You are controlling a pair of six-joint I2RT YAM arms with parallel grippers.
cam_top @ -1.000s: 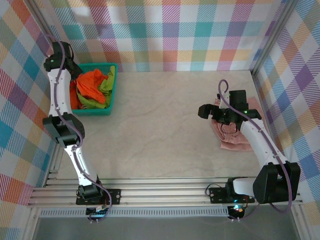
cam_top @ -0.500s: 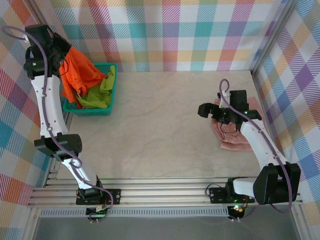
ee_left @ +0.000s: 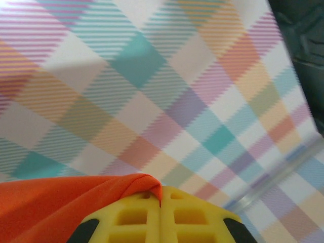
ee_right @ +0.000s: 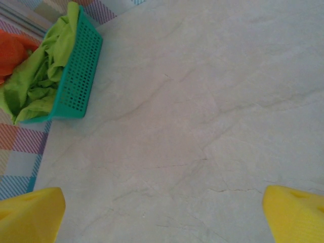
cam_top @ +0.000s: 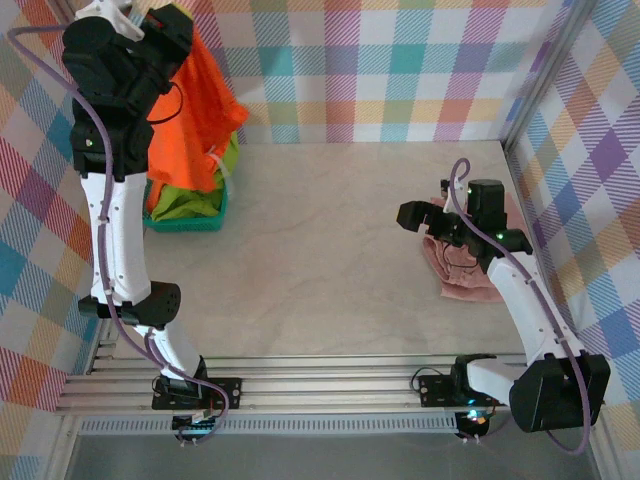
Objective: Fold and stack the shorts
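At the far left, the top external view shows the left arm reared high, its left gripper [cam_top: 168, 28] up against the plaid wall [cam_top: 400, 60] with the orange shorts [cam_top: 195, 110] hanging from it in a long drape. The cloth's lower edge reaches down to the teal basket [cam_top: 190, 222]. The left wrist view gives what the overhead cannot: the two yellow fingers [ee_left: 126, 217] of the left gripper [ee_left: 161, 205] are pressed together, with a fold of orange fabric [ee_left: 61, 202] pinched in the seam between them and the wall's checks behind.

The green shorts [cam_top: 185, 203] lie bunched in the basket, half hidden under the orange from above. The right wrist view sees them sidelong, the green [ee_right: 35, 76] spilling over the mesh rim of the basket [ee_right: 81, 71] and a scrap of orange [ee_right: 12, 50] at the left edge.

On the right, the right gripper [cam_top: 420, 220] hangs above the pale table [cam_top: 320, 260], just beside the pink shorts [cam_top: 470, 285], which lie on the table partly under the arm. From its own camera, the right gripper [ee_right: 162, 217] has its yellow tips [ee_right: 30, 212] spread wide apart with bare marbled table [ee_right: 202, 101] between them.
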